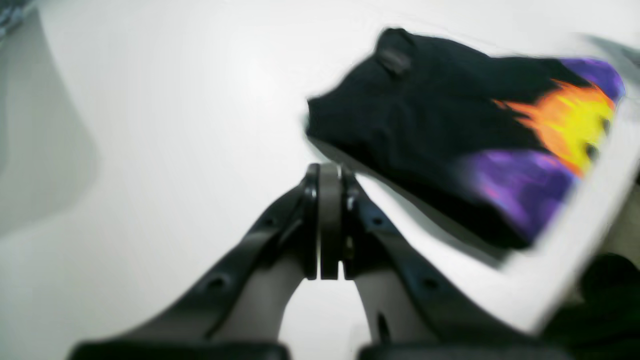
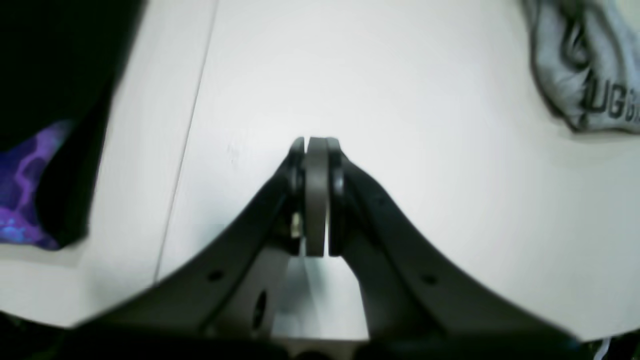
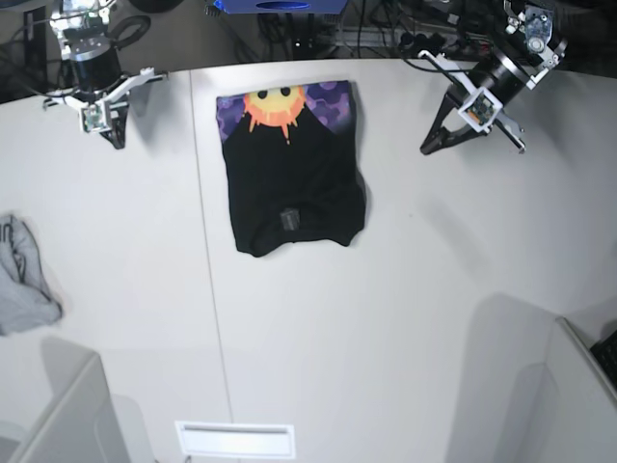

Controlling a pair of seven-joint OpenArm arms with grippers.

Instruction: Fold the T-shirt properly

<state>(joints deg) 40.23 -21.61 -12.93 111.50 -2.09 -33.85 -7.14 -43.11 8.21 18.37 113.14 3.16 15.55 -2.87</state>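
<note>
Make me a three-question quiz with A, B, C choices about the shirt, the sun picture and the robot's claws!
1. Where does the T-shirt lie?
A. between the two arms
B. on the grey cloth
C. on the floor

2. What colours is the sun print?
A. green
B. orange and yellow
C. pink

3. How are the left gripper and right gripper?
A. both open
B. both shut, holding nothing
C. both gripping the shirt

Answers: 1 A, the base view shows it on the table between them; 2 B, orange rays, yellow face; 3 B, wrist views show pads pressed together, empty.
</note>
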